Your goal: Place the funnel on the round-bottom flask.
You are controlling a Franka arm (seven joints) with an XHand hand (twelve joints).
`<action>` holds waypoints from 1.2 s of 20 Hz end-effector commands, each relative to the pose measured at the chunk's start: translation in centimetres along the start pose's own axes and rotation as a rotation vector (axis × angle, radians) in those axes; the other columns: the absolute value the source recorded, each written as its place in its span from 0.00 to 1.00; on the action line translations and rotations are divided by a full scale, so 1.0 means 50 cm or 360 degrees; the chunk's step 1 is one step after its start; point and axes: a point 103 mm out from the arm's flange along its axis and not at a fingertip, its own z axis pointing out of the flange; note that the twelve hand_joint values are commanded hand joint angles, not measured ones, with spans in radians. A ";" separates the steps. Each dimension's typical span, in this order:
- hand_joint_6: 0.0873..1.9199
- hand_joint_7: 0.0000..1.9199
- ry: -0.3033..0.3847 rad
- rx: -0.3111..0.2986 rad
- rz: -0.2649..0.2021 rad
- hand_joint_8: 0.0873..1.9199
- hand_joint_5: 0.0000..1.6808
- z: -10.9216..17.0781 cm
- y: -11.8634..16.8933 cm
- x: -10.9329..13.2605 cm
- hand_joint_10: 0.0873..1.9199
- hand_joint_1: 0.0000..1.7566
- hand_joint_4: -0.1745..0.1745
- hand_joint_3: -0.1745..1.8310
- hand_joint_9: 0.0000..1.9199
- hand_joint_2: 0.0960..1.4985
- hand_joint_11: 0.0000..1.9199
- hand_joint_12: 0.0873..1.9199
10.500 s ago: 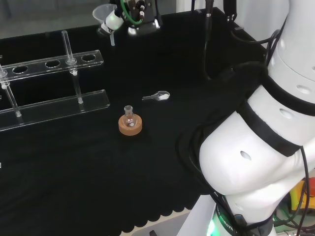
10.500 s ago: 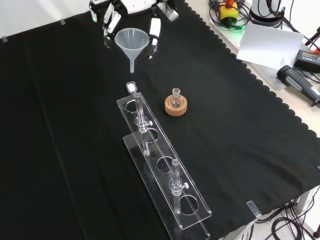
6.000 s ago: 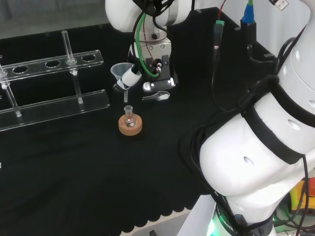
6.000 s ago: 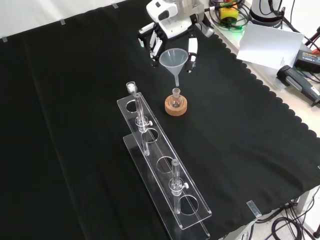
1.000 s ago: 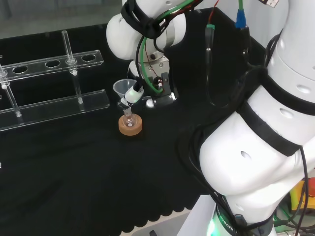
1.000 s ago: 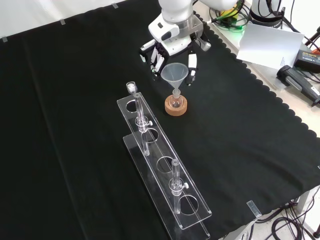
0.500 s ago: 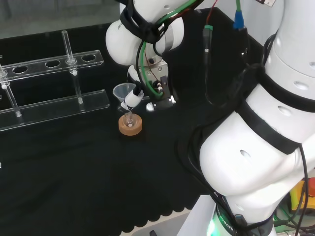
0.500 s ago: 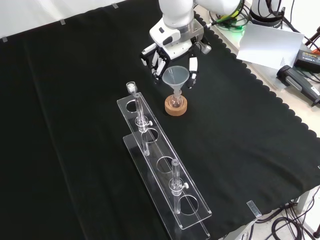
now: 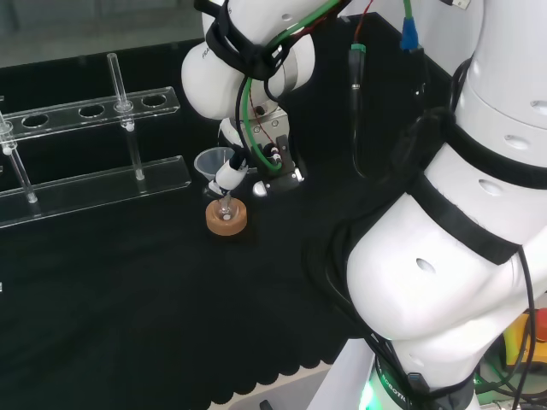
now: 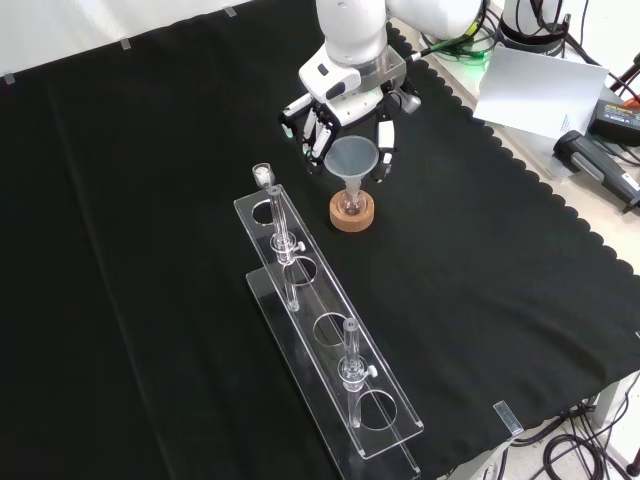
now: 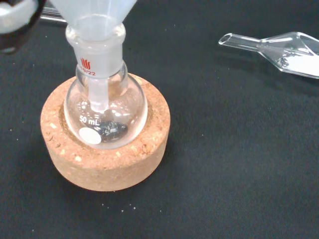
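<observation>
While the funnel (image 10: 350,160) stands upright with its stem down inside the neck of the round-bottom flask (image 11: 105,112), the robot hand (image 10: 345,95) sits just above and behind it in the front view, its fingers (image 10: 385,150) curled down on either side of the funnel's cone. From the head view a white fingertip (image 9: 226,175) lies against the cone's rim, so the robot hand looks clamped on the funnel, though the exact contact on the far side is hard to make out. In the wrist view the stem reaches into the flask's bulb, and the cone's lower end sits at the mouth of the neck. At the bottom of the bulb lies a small dark patch; what it is I cannot tell.

Under the flask is a cork ring (image 10: 352,213), which rests flat on the black cloth of the surface (image 10: 480,280). Near the ring, in the wrist view, a clear glass scoop (image 11: 279,47) lies on its side on the cloth, apart from the cork. To the left of the ring in the front view stands a clear rack (image 10: 330,350) with a few thin tubes upright in it.
</observation>
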 end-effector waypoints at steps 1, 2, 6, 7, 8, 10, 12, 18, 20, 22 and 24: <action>0.18 0.72 0.0010 0.0004 0.0009 0.10 0.71 0.000 0.002 -0.002 0.08 0.50 1.00 0.42 0.52 0.31 0.00 0.77; 0.18 0.72 0.0014 0.0009 0.0012 0.10 0.71 0.000 0.003 -0.003 0.08 0.50 1.00 0.42 0.52 0.31 0.00 0.77; 0.18 0.71 0.0032 0.0034 0.0013 0.09 0.71 0.003 0.003 -0.009 0.08 0.50 1.00 0.42 0.52 0.31 0.00 0.77; 0.18 0.71 0.0036 0.0043 0.0015 0.09 0.70 0.004 0.002 -0.010 0.08 0.50 1.00 0.42 0.52 0.30 0.00 0.77; 0.18 0.70 0.0032 0.0049 0.0013 0.09 0.69 0.004 0.000 -0.011 0.07 0.49 1.00 0.42 0.51 0.30 0.00 0.76; 0.18 0.67 0.0029 0.0064 0.0008 0.08 0.66 0.005 -0.003 -0.011 0.07 0.47 1.00 0.42 0.50 0.30 0.00 0.75; 0.19 0.64 0.0024 0.0070 0.0001 0.07 0.62 0.006 -0.006 -0.011 0.07 0.46 1.00 0.42 0.50 0.29 0.00 0.73; 0.21 0.60 0.0014 0.0086 -0.0017 0.04 0.53 0.004 -0.010 -0.007 0.06 0.44 0.92 0.40 0.48 0.29 0.00 0.72; 0.21 0.58 0.0010 0.0093 -0.0021 0.04 0.49 0.002 -0.010 -0.005 0.06 0.44 0.87 0.39 0.47 0.29 0.00 0.71; 0.18 0.55 0.0011 0.0101 -0.0020 0.02 0.42 0.000 -0.010 -0.005 0.06 0.43 0.80 0.38 0.46 0.29 0.00 0.71; 0.11 0.50 0.0009 0.0119 -0.0024 0.01 0.36 -0.002 -0.010 -0.005 0.07 0.41 0.73 0.36 0.43 0.29 0.00 0.70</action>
